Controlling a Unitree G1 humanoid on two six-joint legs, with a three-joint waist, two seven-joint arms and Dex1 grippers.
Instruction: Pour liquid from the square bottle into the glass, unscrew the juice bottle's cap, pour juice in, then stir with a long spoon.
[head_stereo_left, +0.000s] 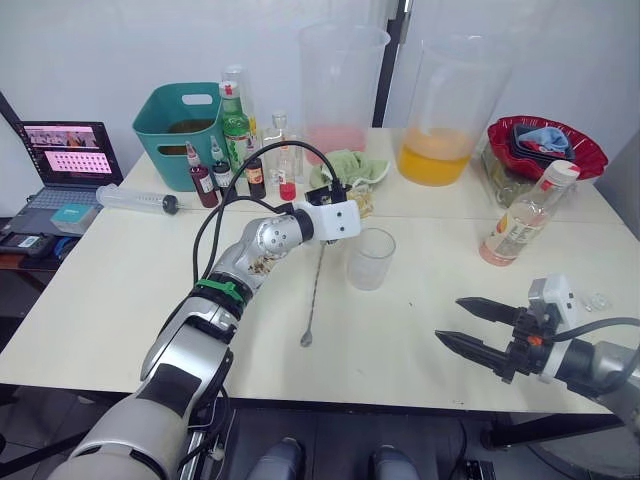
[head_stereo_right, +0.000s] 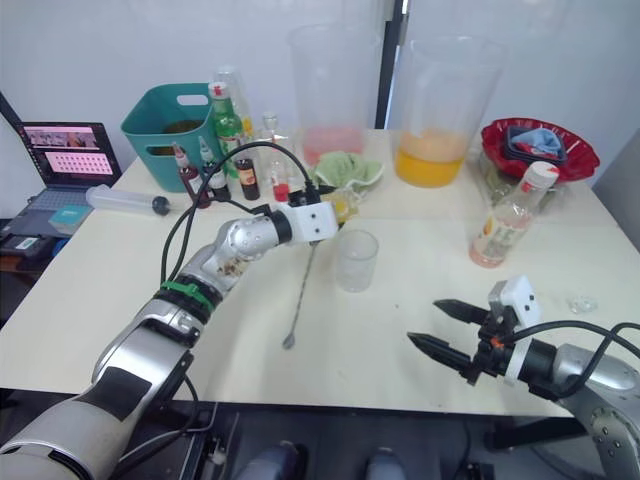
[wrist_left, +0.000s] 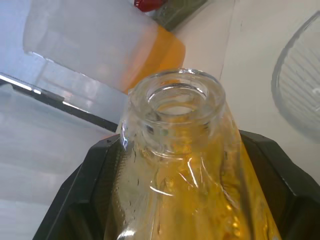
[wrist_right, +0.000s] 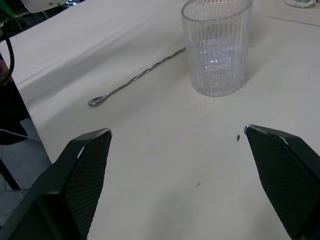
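My left gripper (head_stereo_left: 354, 203) is shut on the square bottle (wrist_left: 185, 165), just behind and left of the glass (head_stereo_left: 370, 258). The bottle holds yellow liquid, and its open neck points out between the black fingers (wrist_left: 80, 200). The ribbed glass (wrist_right: 217, 47) stands upright and looks empty. The long spoon (head_stereo_left: 314, 290) lies flat on the table beside the glass, its bowl toward the front edge. The juice bottle (head_stereo_left: 523, 218) stands at the right with its cap (head_stereo_left: 560, 172) on. My right gripper (head_stereo_left: 466, 322) hovers open near the front right edge, holding nothing.
Two huge clear beakers stand at the back, one with pink liquid (head_stereo_left: 343, 90), one with orange (head_stereo_left: 450, 110). A teal basket (head_stereo_left: 180, 130), a green bottle (head_stereo_left: 235, 125), small sauce bottles (head_stereo_left: 203, 180) and a syringe (head_stereo_left: 135, 200) are back left. A red bowl (head_stereo_left: 545, 145) sits back right.
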